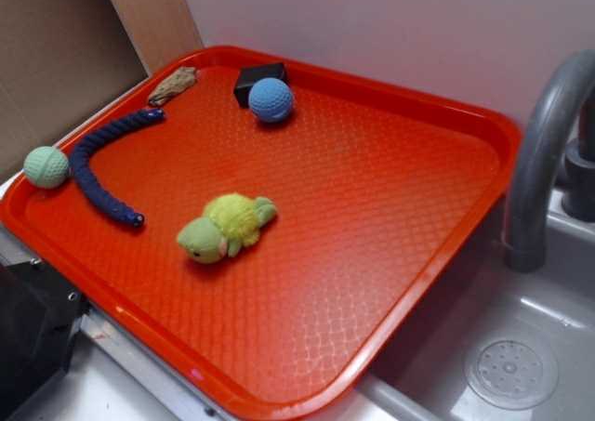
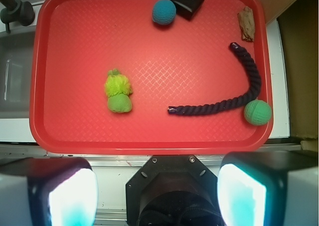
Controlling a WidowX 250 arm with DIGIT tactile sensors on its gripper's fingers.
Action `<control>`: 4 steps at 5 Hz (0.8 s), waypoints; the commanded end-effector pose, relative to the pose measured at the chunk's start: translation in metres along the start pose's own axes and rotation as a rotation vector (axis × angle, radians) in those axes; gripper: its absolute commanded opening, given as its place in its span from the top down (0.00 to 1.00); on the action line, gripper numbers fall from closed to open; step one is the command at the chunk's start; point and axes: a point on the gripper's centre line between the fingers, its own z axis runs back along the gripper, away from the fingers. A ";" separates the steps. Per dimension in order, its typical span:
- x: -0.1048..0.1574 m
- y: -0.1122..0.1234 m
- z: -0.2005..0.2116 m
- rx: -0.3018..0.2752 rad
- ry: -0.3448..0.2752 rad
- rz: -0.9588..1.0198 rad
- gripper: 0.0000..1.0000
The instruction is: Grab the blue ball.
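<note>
We see the blue ball (image 1: 271, 99) resting on the far part of a red tray (image 1: 409, 207), its matte rubbery skin dimpled all over, just beside and seemingly touching a small black block (image 1: 257, 79) with flat faces and square edges. The tray is moulded plastic with a fine diamond-pattern texture and a raised, rounded rim. A dark blue braided rope (image 1: 100, 168) curves along the tray's left side, its twisted strands clearly visible, and one end lies near a rough, brownish, bark-like piece (image 1: 173, 86). A pale green ball (image 1: 46, 166), also dimpled, sits at the tray's left rim just beside the rope. Near the middle lies a fuzzy yellow-green plush toy (image 1: 226, 227), soft and rounded. The exterior view shows us a grey curved faucet (image 1: 544, 151) and a sink basin with a round drain (image 1: 510, 371) to the right of the tray; it shows no gripper at all. The wrist view alone shows the gripper (image 2: 157, 191): its two pale, blocky fingers (image 2: 65, 193) stand wide apart at the bottom of the picture, holding nothing and touching nothing, well apart from the blue ball at the opposite edge of the tray.
</note>
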 end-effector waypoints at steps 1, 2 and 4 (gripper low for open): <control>0.000 0.000 0.000 0.000 0.000 0.000 0.00; 0.039 0.011 -0.040 -0.011 0.009 0.239 0.00; 0.127 0.020 -0.114 -0.225 -0.045 0.565 0.00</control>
